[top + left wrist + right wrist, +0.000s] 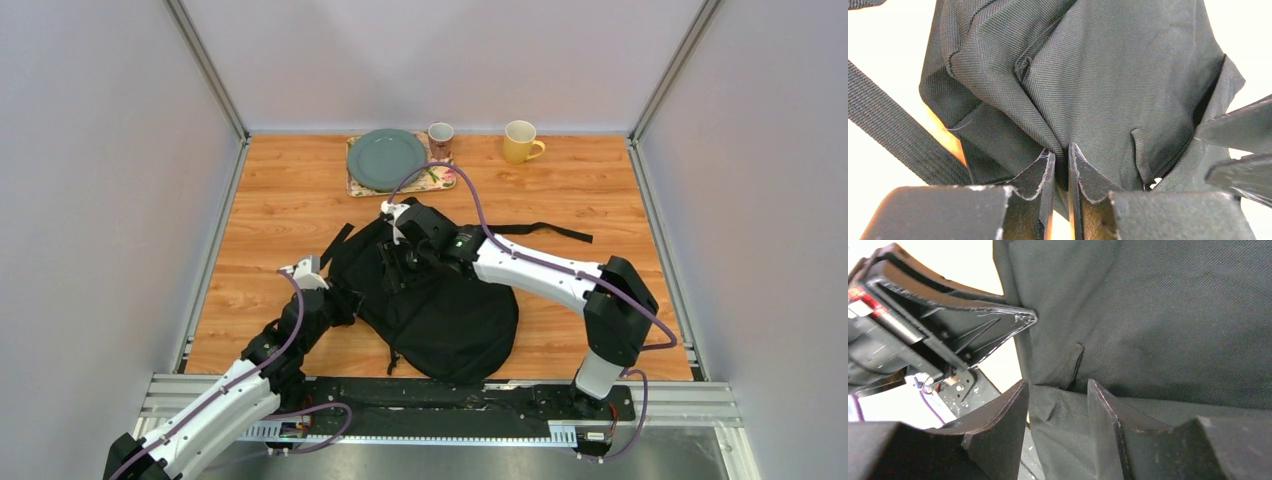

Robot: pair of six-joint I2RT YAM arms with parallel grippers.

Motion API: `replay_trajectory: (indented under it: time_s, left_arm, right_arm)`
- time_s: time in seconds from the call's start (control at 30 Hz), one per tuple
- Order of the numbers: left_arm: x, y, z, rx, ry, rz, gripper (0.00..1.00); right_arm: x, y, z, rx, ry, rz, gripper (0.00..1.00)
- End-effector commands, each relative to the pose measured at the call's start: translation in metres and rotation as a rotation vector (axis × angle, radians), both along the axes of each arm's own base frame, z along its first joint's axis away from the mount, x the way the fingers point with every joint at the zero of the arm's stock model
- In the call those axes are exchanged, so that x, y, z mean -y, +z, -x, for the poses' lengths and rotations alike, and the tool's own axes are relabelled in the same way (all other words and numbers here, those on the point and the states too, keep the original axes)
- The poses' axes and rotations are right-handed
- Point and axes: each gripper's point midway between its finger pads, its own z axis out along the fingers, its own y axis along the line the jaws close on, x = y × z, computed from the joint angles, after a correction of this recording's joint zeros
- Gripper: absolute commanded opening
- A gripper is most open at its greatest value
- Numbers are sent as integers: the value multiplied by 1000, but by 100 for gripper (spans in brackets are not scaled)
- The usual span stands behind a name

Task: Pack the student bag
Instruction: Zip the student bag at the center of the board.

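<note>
The student bag (455, 315), a black fabric backpack, lies in the middle of the wooden table, with one strap (545, 230) trailing to the right. At the bag's left edge my left gripper (347, 300) is shut on a raised fold of its fabric (1088, 100), which sits pinched between the fingertips of that gripper (1061, 152). My right gripper (405, 255) is at the bag's upper part. There the bag's cloth (1148, 315) lies beyond the open, empty fingers of this gripper (1057, 385). The two grippers are close together, and the left fingers (998, 325) show in the right wrist view.
At the back of the table a green plate (386, 158) rests on a flowered mat (440, 182), beside a small brown cup (440, 135) and a yellow mug (520, 142). Another bag strap (893, 130) runs off to the left. Metal frame rails (215, 250) border the table.
</note>
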Motion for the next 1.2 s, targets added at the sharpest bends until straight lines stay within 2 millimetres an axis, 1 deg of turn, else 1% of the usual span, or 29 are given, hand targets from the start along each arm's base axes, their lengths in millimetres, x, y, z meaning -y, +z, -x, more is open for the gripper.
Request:
replay_trajectory:
  time_s: [0.0, 0.03, 0.07, 0.3, 0.33, 0.4, 0.43, 0.5, 0.53, 0.7, 0.9, 1.0, 1.17]
  left_arm:
    - [3, 34, -15, 134, -12, 0, 17]
    - [3, 36, -16, 144, -13, 0, 17]
    - [4, 37, -16, 152, -16, 1, 15]
    - [11, 41, -15, 172, -76, -15, 10]
    - [12, 41, -15, 172, -82, -14, 9]
    - [14, 40, -14, 167, -96, -15, 7]
    - [15, 40, -13, 168, -99, -13, 7]
    - [15, 41, -13, 169, -104, -12, 7]
    - [15, 42, -13, 172, -105, -13, 7]
    - [17, 45, -12, 178, -114, -7, 6]
    - [18, 42, -10, 168, -122, -4, 5]
    - [18, 43, -11, 171, -121, -2, 5]
    - [19, 44, -10, 172, -128, 0, 5]
  right_arm:
    - [-3, -3, -11, 40, -7, 71, 48]
    - [-4, -4, -11, 43, -8, 72, 46]
    - [-4, -9, -12, 45, -13, 87, 44]
    - [-12, -30, -1, 17, 9, 135, 43]
    - [-12, -31, -2, 18, -3, 141, 43]
    - [-10, -41, -5, 25, -29, 183, 44]
    - [-6, -43, -14, 48, -85, 209, 44]
    - [-3, -46, -15, 63, -113, 239, 44]
    - [1, -47, -22, 98, -148, 260, 44]
    - [4, -56, -24, 131, -208, 322, 44]
    - [8, -69, -28, 155, -253, 386, 42]
    - [11, -75, -28, 174, -263, 419, 40]
    - [12, -87, -29, 181, -267, 460, 29]
